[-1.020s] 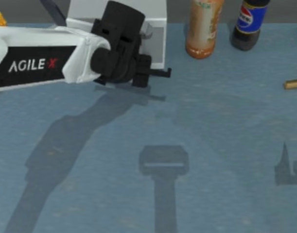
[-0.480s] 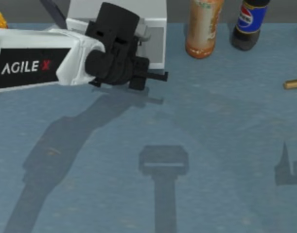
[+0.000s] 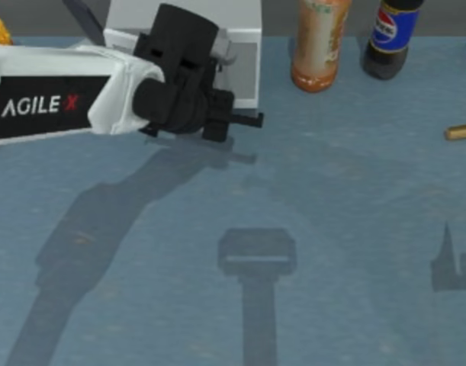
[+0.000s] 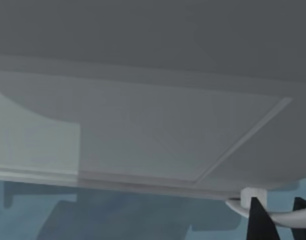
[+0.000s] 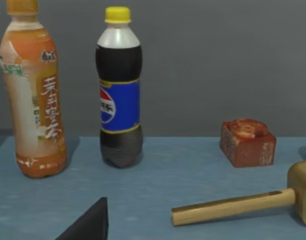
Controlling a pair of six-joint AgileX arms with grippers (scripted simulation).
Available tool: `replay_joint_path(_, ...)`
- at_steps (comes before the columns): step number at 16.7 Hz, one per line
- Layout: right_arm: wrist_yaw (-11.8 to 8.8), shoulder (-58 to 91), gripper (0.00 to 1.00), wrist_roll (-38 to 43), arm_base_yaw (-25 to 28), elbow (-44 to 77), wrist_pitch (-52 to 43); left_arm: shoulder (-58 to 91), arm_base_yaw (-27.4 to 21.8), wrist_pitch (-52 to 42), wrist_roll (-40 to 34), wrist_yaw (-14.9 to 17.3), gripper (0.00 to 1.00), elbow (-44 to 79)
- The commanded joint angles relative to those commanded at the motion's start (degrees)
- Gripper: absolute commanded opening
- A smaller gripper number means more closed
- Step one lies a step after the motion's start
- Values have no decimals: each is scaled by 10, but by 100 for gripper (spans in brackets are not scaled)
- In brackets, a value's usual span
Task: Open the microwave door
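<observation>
Left tool at the microwave front, far left of the table; left wrist view shows its dark fingertips either side of the white handle at the edge of the microwave door, closed on it. Door looks shut. Right tool: only a dark tip visible, opening can't tell; its view shows orange tea bottle, cola bottle, red seal block, wooden mallet
</observation>
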Motion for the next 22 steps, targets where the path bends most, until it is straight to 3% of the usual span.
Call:
replay_joint_path(14, 0, 0, 100, 0, 0, 0, 0, 0, 0, 0, 0, 0, 0, 0)
replay_joint_path(22, 0, 0, 100, 0, 0, 0, 0, -16, 8, 10, 27, 23, 0, -23)
